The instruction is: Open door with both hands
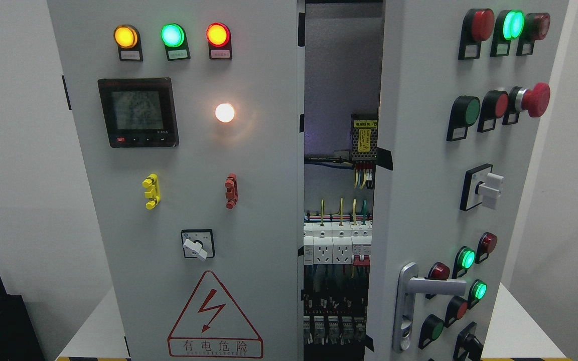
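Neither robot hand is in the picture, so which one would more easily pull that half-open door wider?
Probably the right robot hand. The right door is ajar, and its silver handle sits at the lower right, on the side where the right arm enters. Neither hand shows, so this rests only on the layout.

The left door (178, 200) bears a red lightning-bolt warning triangle (214, 313) reading "有电危险".
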You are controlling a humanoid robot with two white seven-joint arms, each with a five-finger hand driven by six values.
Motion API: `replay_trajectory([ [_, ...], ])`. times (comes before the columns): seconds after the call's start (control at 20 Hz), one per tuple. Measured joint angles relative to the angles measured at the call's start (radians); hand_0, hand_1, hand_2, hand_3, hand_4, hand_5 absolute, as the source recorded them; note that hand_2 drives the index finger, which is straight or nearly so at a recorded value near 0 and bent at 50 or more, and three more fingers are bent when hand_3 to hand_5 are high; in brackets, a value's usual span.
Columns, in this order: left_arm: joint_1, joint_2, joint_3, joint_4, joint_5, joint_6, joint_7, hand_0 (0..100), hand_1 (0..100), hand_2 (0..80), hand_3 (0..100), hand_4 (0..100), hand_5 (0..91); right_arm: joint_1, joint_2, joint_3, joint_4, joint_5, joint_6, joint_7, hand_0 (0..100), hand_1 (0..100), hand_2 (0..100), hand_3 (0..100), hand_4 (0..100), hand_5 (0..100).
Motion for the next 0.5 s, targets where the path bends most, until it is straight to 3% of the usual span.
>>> replay_trajectory([
  [0.5, 0.0, 0.0, 0.0, 0.0, 0.0, 0.0, 0.0, 0, 0, 0.0, 0, 3, 0.0, 0.0, 0.0, 0.0, 0.0, 0.0, 0.0, 0.0, 0, 0, 0, 0, 0, 0],
])
